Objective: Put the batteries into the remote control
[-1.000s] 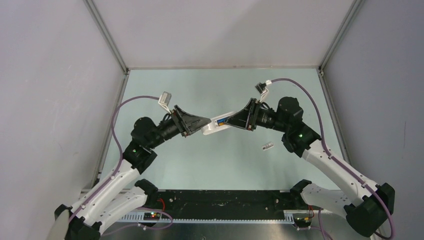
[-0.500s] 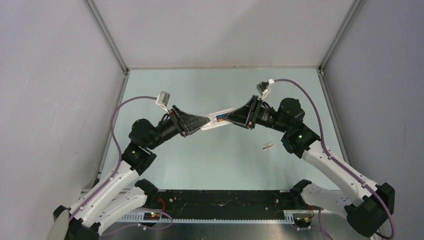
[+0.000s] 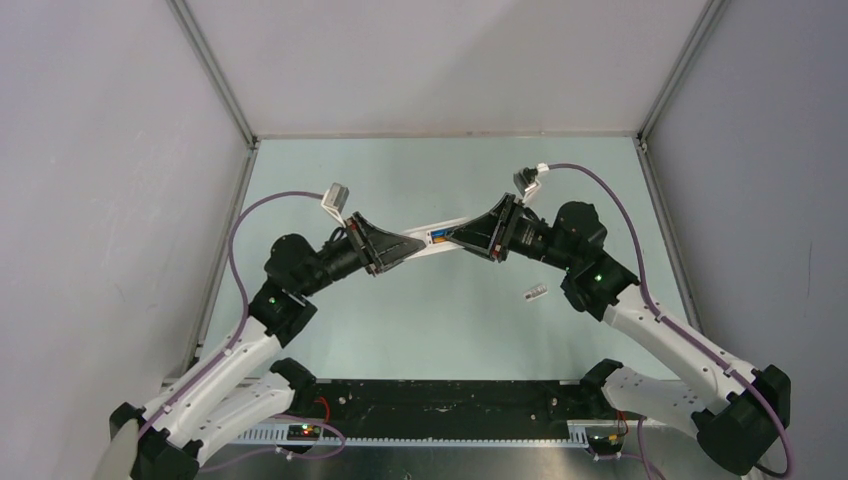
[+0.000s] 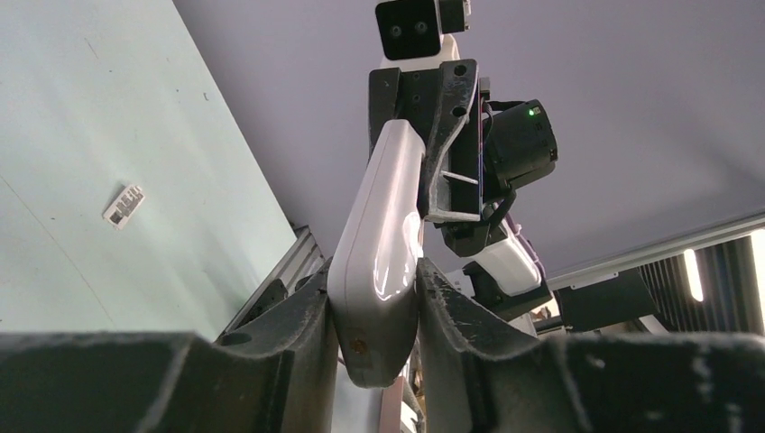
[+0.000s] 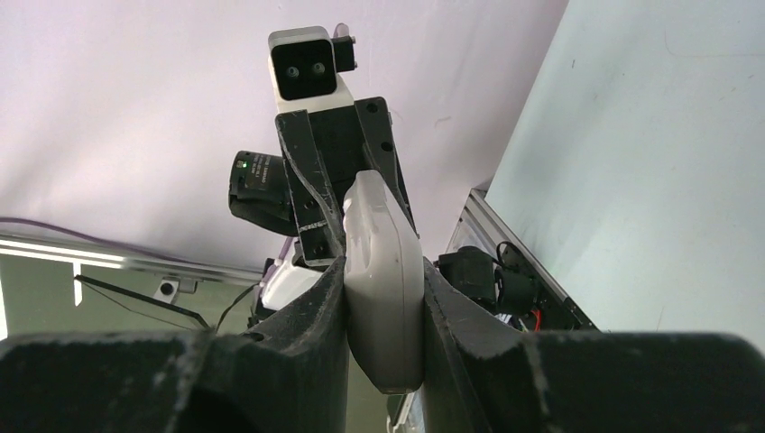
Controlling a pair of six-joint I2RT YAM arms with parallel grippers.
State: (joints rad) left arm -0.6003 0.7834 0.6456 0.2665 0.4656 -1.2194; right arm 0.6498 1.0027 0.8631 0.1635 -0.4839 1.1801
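- The green table (image 3: 450, 330) lies under both arms.
- The left gripper (image 3: 416, 243) is clamped on one end of the remote control (image 3: 430, 241), and the right gripper (image 3: 454, 237) is clamped on the other end. They hold it in the air between them.
- A small white piece (image 3: 536, 292) lies on the table near the right arm.
- The batteries (image 3: 439, 238), blue and orange, sit in the remote's open compartment.

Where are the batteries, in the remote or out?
In. The batteries, blue and orange, show inside the remote control's open compartment in the top view.

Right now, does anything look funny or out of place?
A small white flat piece lies alone on the pale green table, away from the white rectangular remote control held in the air with its back open; maybe its cover.
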